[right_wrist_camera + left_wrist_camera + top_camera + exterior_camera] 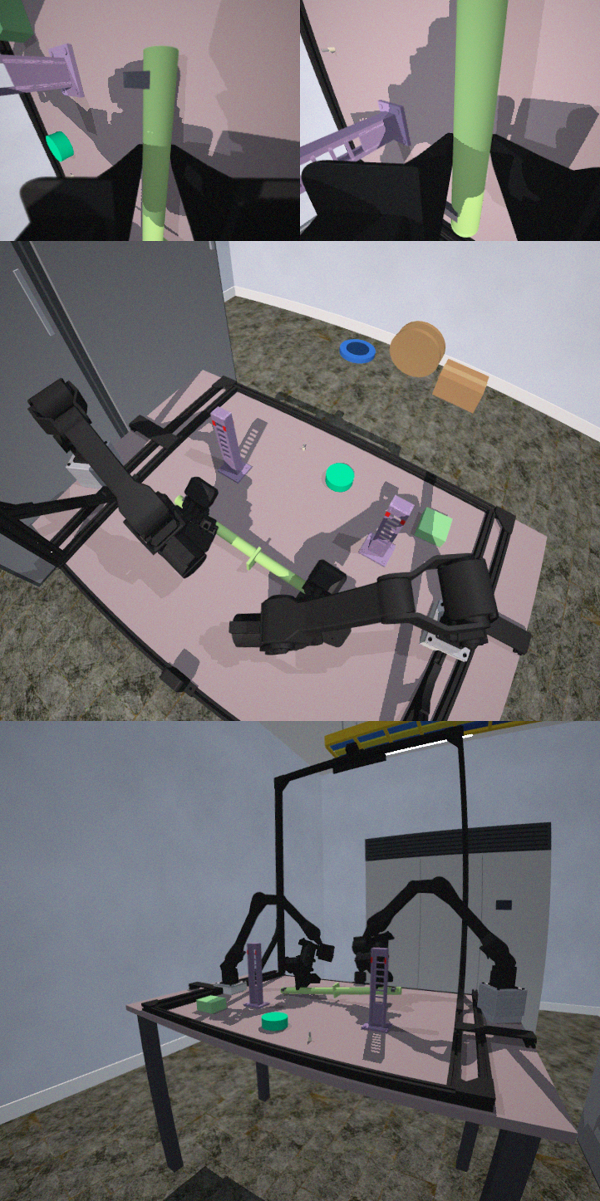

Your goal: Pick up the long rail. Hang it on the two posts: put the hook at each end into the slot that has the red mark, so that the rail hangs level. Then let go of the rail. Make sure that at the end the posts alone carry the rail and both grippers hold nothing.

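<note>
from my seat i have the long light-green round rail (265, 561) (320, 990) (478, 63) (159, 96) low over the pink bench (530, 556) (535, 1096), off both posts; i can't tell whether it touches the surface. my left fingers (202, 518) (374, 980) are closed on it near one end, part-way open only by its thickness. my right fingers (315, 586) (304, 983) are closed down to much the same gap, gripping it toward the other end, where a dark hook sticks out sideways.

the purple slotted post on the left arm's side (232, 461) (378, 1018) (373, 138) and the purple slotted post on the right arm's side (400, 505) (255, 998) (42, 73) both stand upright, red marks near their tops.

around them, i see a pale-green block (433, 526) (211, 1004) (14, 21) close beside the right-side post, so i mind it there. a flat teal cylinder (339, 477) (274, 1022) (59, 146) lies between the posts, toward the black frame rail, with a tiny pale piece (302, 447) (309, 1037) (330, 49) beyond it. neither sits between the green rail and the posts.
</note>
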Robot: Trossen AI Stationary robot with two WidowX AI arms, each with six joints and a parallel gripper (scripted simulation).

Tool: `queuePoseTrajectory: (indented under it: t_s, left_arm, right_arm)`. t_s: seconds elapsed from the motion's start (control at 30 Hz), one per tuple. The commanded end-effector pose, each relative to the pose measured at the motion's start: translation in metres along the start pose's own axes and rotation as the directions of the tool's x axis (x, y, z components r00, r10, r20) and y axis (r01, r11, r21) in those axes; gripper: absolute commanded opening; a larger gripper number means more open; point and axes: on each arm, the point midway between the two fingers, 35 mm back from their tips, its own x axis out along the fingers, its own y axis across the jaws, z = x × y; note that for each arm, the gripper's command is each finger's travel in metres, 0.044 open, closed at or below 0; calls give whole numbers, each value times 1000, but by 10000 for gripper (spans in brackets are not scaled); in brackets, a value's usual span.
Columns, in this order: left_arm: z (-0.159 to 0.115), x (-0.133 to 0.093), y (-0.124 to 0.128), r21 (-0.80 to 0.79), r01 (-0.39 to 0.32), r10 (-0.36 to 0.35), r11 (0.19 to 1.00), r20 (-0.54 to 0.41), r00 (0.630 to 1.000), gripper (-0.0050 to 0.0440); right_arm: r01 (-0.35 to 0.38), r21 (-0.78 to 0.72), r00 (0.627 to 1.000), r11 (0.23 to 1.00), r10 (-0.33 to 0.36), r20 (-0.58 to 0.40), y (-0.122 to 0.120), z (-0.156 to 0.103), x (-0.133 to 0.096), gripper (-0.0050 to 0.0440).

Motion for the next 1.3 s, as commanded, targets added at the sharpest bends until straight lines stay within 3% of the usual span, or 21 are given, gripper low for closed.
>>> queuePoseTrajectory:
  t_s: [0.0, 0.8, 1.27]
  left_arm:
    - [1, -1, 1, -4, -6, 6, 1000, 4, 1000, 0]
    - [1, -1, 1, -4, -6, 6, 1000, 6, 1000, 0]
    - [0, -3, 6, -59, 3, 2, 998, 95, 995, 0]
  right_arm:
    - [-5, -8, 1000, 1000, 5, 5, 0, 1, 4, 3]
    - [-4, -8, 1000, 1000, 5, 6, 0, 1, 3, 0]
    - [5, -60, 995, 998, 1, 95, 24, -1, -31, 0]
